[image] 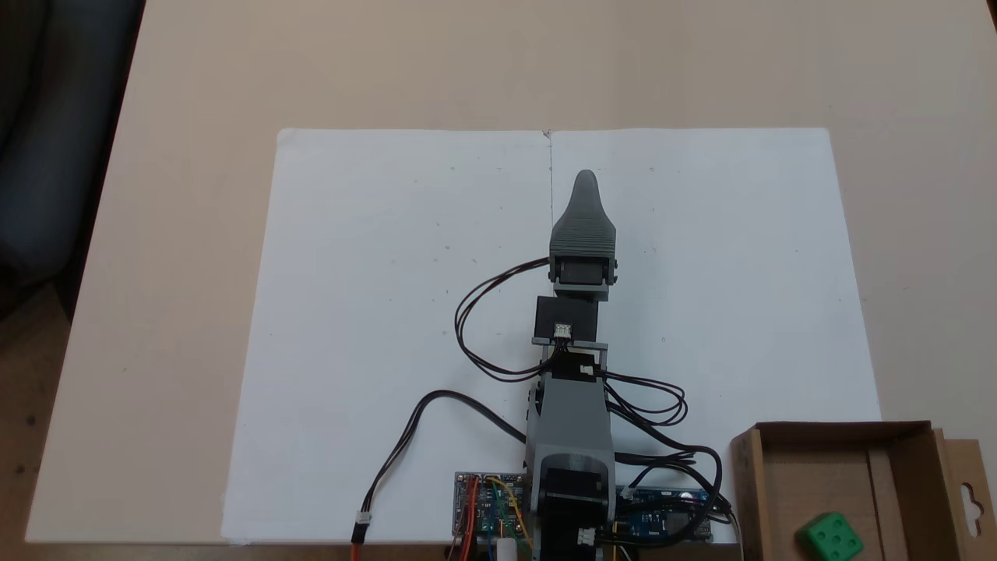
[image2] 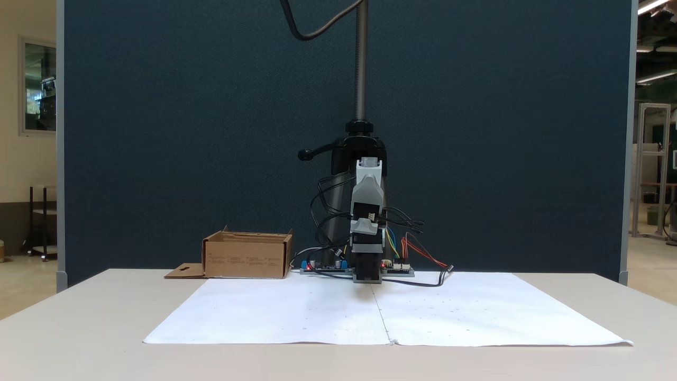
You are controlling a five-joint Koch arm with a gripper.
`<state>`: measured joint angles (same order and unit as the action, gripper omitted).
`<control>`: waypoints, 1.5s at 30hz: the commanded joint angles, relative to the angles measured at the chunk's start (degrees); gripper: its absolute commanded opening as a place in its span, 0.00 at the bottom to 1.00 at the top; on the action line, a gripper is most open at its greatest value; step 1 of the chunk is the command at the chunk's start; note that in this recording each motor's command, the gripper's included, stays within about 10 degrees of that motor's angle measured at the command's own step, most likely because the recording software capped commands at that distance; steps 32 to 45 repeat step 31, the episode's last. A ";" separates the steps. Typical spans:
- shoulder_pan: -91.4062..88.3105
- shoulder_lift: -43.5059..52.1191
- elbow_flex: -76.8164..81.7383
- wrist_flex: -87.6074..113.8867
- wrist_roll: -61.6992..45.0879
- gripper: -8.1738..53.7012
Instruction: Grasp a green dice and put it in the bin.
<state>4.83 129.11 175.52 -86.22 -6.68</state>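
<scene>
The green dice (image: 829, 536) lies inside the bin (image: 845, 430), a shallow brown cardboard box at the lower right corner of a fixed view. In the other fixed view the bin (image2: 246, 256) stands left of the arm, and its walls hide the dice. My gripper (image: 585, 181) points away from the base over the middle of the white paper, far from the bin and holding nothing. From above, only its grey upper jaw shows, with the other jaw hidden beneath it. The folded arm (image2: 366, 211) faces the camera head-on.
White paper sheets (image: 374, 312) cover the middle of the beige table (image: 195, 93). Circuit boards (image: 491, 502) and looping black cables (image: 483, 312) sit around the arm's base. The bin's flap (image: 970, 491) with a hang-hole sticks out on its right. A dark partition (image2: 158, 132) stands behind the table.
</scene>
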 commanded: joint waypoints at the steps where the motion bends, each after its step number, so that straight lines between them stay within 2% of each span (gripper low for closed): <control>1: 0.18 5.80 3.87 -1.93 4.57 0.81; 6: 1.49 5.80 3.87 -1.41 13.01 0.79; 7: 1.67 5.80 3.87 -1.32 13.10 0.79; 10: 1.67 5.80 3.87 -1.23 12.83 0.88; 45: 2.11 5.89 3.87 -1.14 12.74 0.87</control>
